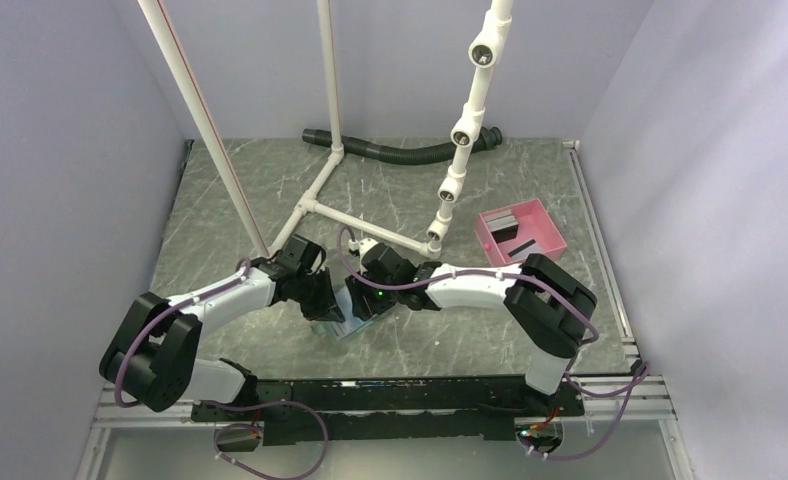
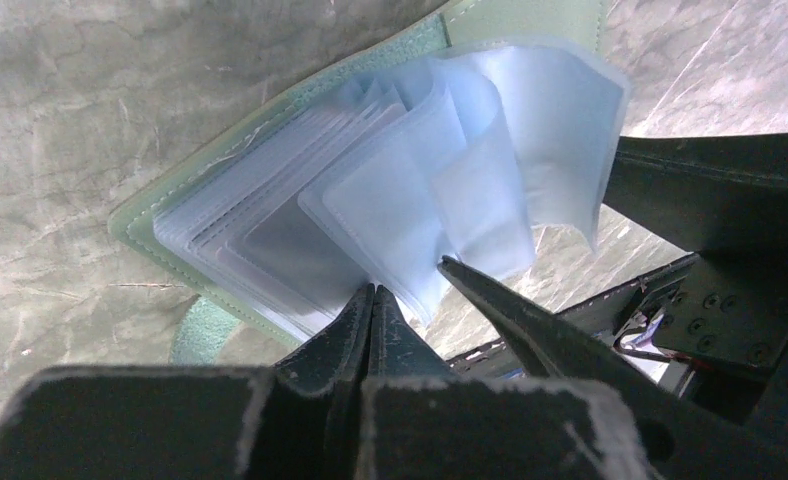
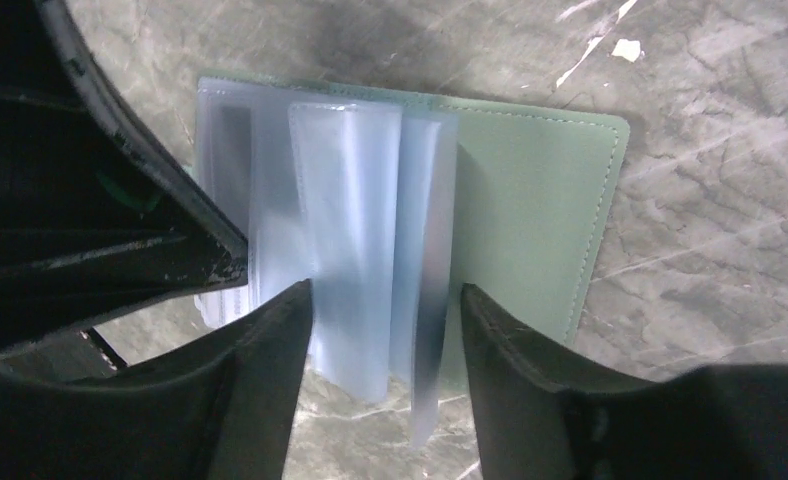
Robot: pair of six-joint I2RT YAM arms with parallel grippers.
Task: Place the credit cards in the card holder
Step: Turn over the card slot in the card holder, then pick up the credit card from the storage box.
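The card holder (image 1: 348,326) lies open on the table between both arms, its sage-green cover (image 3: 530,200) down and its clear sleeves (image 2: 440,170) fanned up. My left gripper (image 2: 373,292) is shut, its tips pressed on the near edge of the flat sleeve stack; a grey shape shows inside that stack. My right gripper (image 3: 386,292) is open and straddles the upright sleeves, one with a grey edge (image 3: 427,340). Its finger (image 2: 490,290) shows in the left wrist view. Grey and black credit cards (image 1: 508,228) lie in the pink tray (image 1: 548,218).
A white pipe frame (image 1: 320,205) stands behind the card holder, with a jointed pipe (image 1: 462,130) rising at the right. A black ribbed hose (image 1: 400,152) lies along the back wall. The pink tray sits at the right of the table.
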